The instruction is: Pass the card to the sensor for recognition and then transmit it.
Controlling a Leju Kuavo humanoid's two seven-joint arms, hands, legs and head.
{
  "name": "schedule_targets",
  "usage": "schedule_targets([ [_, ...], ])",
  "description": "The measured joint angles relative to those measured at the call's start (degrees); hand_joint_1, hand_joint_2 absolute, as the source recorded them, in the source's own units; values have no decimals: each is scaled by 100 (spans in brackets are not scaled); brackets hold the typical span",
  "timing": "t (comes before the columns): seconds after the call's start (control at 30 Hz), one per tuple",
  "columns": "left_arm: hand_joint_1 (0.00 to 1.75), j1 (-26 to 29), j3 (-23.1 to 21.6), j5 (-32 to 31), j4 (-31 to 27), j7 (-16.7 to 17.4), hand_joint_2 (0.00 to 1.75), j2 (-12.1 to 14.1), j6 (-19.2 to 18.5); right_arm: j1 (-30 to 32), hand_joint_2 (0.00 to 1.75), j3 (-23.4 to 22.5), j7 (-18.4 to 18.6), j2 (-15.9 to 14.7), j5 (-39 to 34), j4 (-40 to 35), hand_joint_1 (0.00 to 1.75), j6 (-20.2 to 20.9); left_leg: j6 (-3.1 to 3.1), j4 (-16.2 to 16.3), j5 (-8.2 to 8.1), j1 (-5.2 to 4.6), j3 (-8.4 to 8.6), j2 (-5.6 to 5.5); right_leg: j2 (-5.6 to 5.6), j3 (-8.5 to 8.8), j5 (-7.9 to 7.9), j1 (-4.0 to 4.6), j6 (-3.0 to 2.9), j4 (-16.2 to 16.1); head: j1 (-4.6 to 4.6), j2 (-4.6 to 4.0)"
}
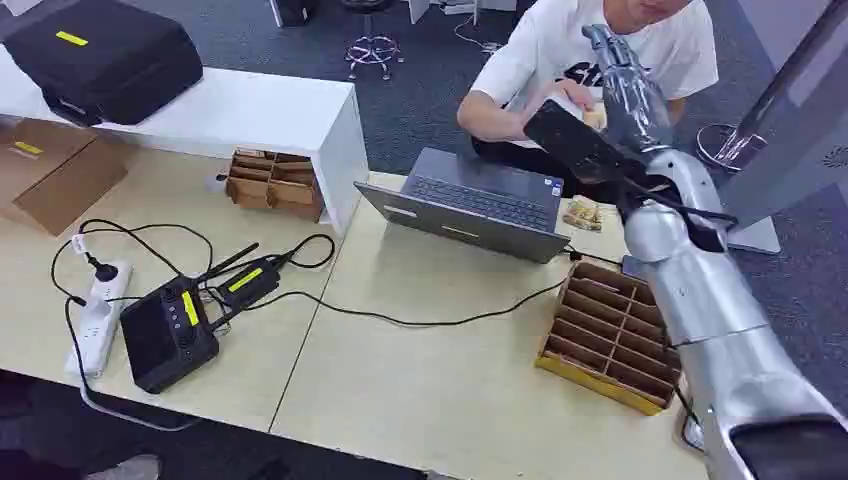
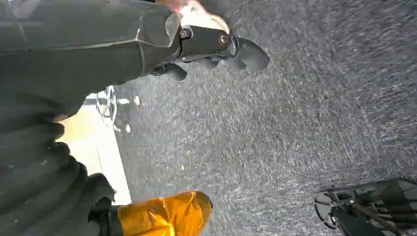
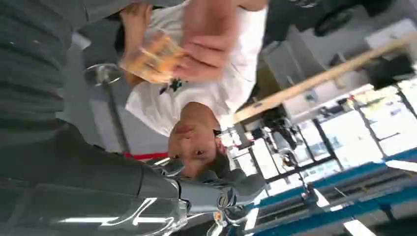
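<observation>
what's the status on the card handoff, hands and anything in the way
Right hand raised toward seated person in white t-shirt. Small orange-tan card in person's hand. Left hand over carpet, holding nothing. Open grey laptop below the handoff.

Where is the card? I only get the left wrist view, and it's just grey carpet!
Observer: In the right wrist view, a person's hand holds a blurry tan thing, probably the card.
Operator: Is the robot near it?
Observer: Yes. The head view shows the right robot hand raised with its fingers up, right beside the person.
Operator: Where is that person?
Observer: Sitting behind an open laptop on the far side of the table.
</observation>
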Motion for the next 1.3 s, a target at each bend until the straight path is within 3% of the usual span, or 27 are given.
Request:
schedule_targets([
  [0.13, 0, -137, -201, -76, 0, 159, 175, -52, -68, -579, 175, 500, 332, 266, 611, 1254, 0, 0, -1, 0, 0, 2, -1, -4, -4, 0, 0, 2, 0, 0, 2, 0],
  [0.33, 0, -200, -371, -92, 0, 236, 175, -105, -81, -808, 175, 731, 511, 422, 808, 2174, 0, -41, 0, 1, 0, 1, -6, -5, -3, -1, 0, -1, 0, -2, 4, 0],
  [0.37, 0, -200, -389, -92, 0, 240, 175, -107, -81, -824, 175, 758, 524, 428, 830, 2255, 63, -63, 0, 1, -1, 0, -6, -2, 0, -2, 0, -1, 0, -3, 2, 0],
  [0.4, 0, -204, -402, -96, 0, 240, 175, -107, -81, -833, 175, 784, 550, 439, 882, 2324, 175, -94, 0, 2, -1, -1, -6, -1, 2, -2, 1, -1, 0, -3, 4, 0],
  [0.63, 0, -208, -483, -98, 0, 280, 175, -107, -59, -852, 175, 867, 500, 474, 978, 2538, 175, -339, 0, 3, -1, 1, -6, 0, 1, -7, 1, 2, -1, -2, 2, 0],
  [0.8, 0, -197, -500, -63, 0, 280, 175, -107, -41, -846, 175, 850, 47, 476, 849, 2565, 175, -737, 0, 3, -1, 1, -7, 1, 2, -9, 1, 2, -2, 0, 2, 0],
  [0.93, 0, -167, -505, 5, 0, 275, 175, -107, 4, -775, 175, 655, -545, 478, 613, 2403, 175, -979, 0, 3, -1, 1, -14, -2, -1, -12, 1, 2, -2, 0, 2, 0],
  [1.3, 0, -69, -507, 175, 0, 223, 175, -105, 85, -447, 175, 454, -1091, 442, 677, 1497, 175, -1053, -2, 3, -2, 1, -16, 7, 5, -22, 1, 2, -2, -2, 2, 0],
])
